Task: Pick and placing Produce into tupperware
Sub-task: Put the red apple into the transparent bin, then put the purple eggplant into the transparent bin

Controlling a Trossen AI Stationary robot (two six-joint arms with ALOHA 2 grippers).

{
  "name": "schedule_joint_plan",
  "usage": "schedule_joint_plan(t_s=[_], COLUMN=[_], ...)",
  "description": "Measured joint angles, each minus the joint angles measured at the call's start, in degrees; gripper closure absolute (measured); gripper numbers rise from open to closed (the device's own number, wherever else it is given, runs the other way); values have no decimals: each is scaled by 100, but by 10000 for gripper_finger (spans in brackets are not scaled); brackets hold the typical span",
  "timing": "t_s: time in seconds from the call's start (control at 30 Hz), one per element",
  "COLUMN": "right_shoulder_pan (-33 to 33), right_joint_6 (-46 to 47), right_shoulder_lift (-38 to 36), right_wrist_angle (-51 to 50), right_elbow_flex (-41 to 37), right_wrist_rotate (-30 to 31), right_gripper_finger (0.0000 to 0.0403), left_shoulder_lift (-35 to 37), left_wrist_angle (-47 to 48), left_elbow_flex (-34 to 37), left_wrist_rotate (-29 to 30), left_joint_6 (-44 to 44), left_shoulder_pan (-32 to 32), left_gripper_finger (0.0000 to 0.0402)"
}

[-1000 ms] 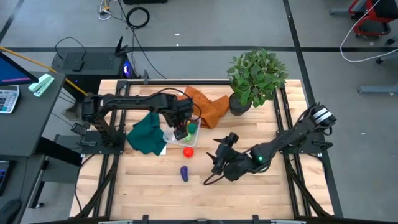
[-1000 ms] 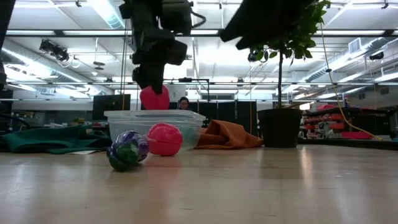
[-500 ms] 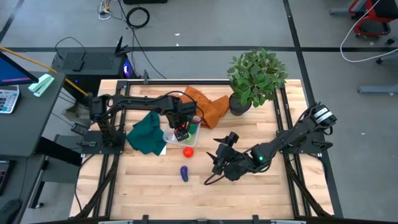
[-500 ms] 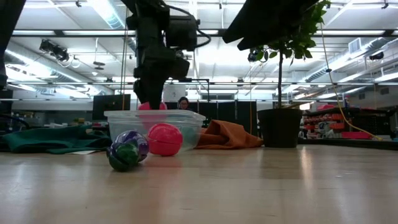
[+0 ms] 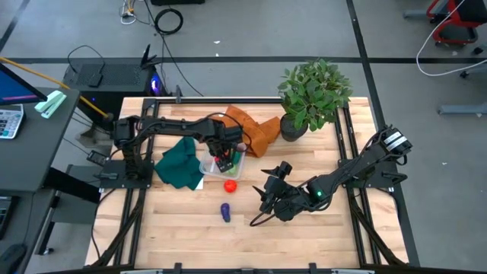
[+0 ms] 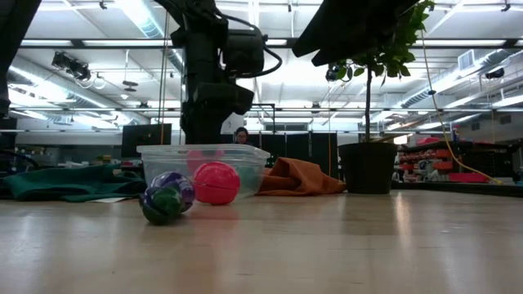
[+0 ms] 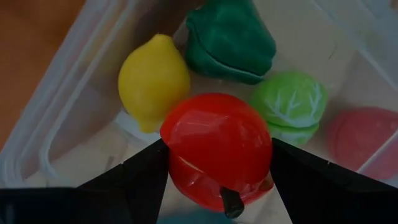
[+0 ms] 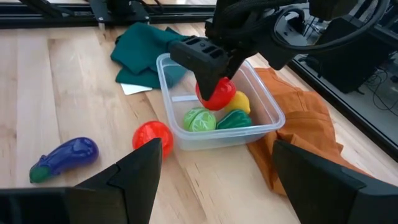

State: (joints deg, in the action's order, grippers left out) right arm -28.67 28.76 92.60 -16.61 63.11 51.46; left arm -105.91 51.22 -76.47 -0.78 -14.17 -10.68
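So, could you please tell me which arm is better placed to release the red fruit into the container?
Left. The left gripper already holds the red fruit inside the tupperware; the right gripper waits apart, empty.

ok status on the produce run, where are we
Left gripper shut on red apple, inside tupperware. Right gripper open, waiting. Red ball, eggplant on table.
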Motion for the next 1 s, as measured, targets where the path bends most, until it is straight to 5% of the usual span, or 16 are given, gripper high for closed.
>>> schedule_joint_plan(t_s=[0.57, 1.0], right_shoulder_pan=[0, 0], right_joint_6=[3, 29], right_shoulder_lift=[2, 2], right_wrist_angle=[1, 27], right_elbow_flex=[0, 2], right_wrist_rotate=[-15, -15], right_gripper_finger=[136, 136], left_shoulder_lift=[16, 690], left_wrist_angle=[13, 322], left_elbow_flex=[0, -2], left_wrist_rotate=[11, 26], left_joint_6=[46, -6], left_shoulder_pan=[4, -9], left_gripper_finger=[64, 60])
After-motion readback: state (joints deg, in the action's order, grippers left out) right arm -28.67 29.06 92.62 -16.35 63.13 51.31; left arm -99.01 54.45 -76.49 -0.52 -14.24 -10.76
